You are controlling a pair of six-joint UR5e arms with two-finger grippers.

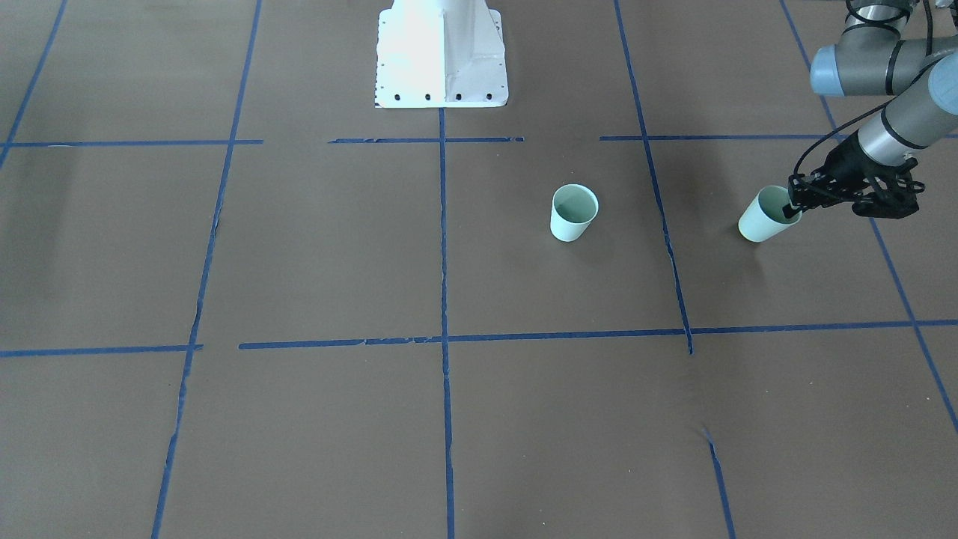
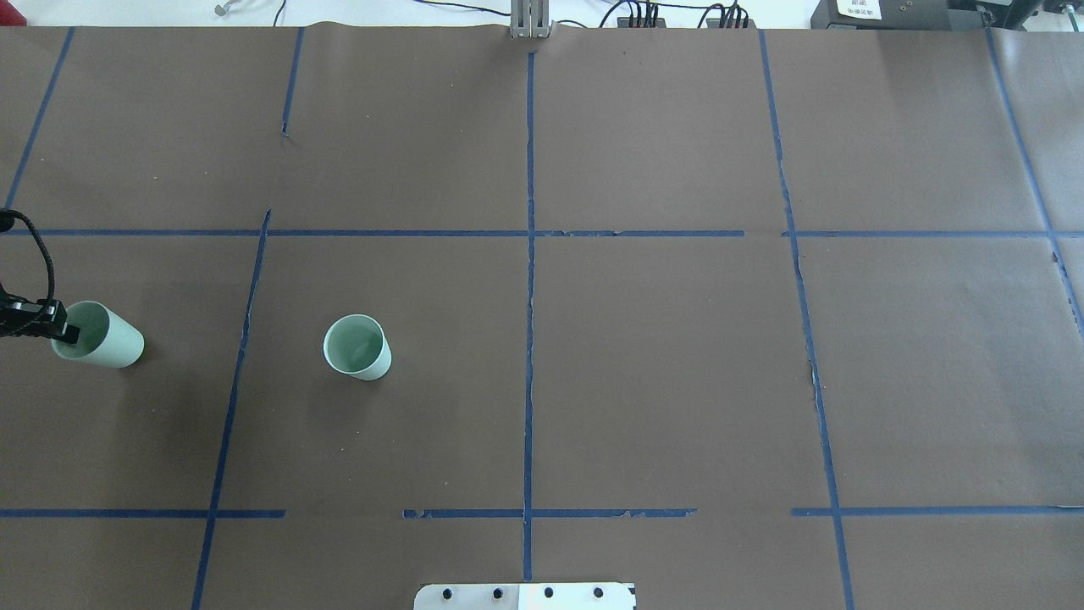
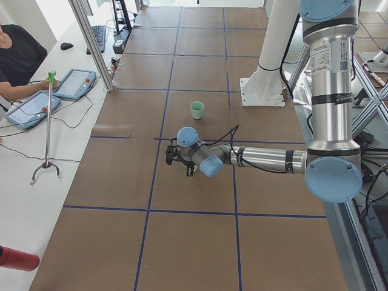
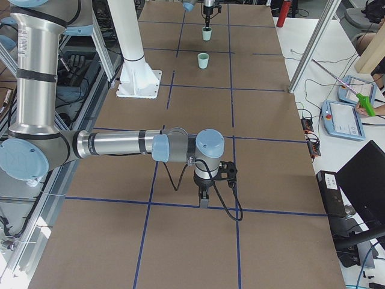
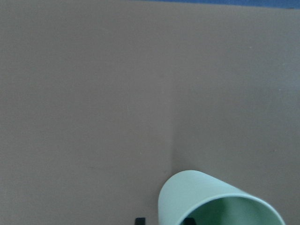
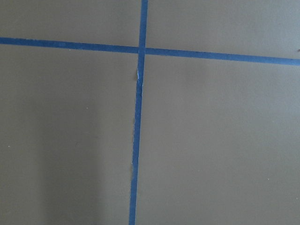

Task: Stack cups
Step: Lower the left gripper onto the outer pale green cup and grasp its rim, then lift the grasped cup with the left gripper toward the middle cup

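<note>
Two pale mint-green cups. One cup (image 1: 574,213) stands upright and alone on the brown table, also in the overhead view (image 2: 357,347) and the side views (image 3: 197,110) (image 4: 203,59). My left gripper (image 1: 793,206) (image 2: 64,331) is shut on the rim of the other cup (image 1: 762,218) (image 2: 103,336) (image 5: 211,201), one finger inside, one outside. That cup looks tilted and sits low; I cannot tell if it touches the table. It is well to the robot's left of the free cup. My right gripper (image 4: 204,198) points down far off; I cannot tell if it is open.
The white robot base (image 1: 441,52) (image 2: 525,596) stands at the table's robot-side edge. Blue tape lines divide the brown surface. My right arm (image 4: 120,144) reaches high over the table's right end. An operator (image 3: 18,54) sits at tablets beside the table.
</note>
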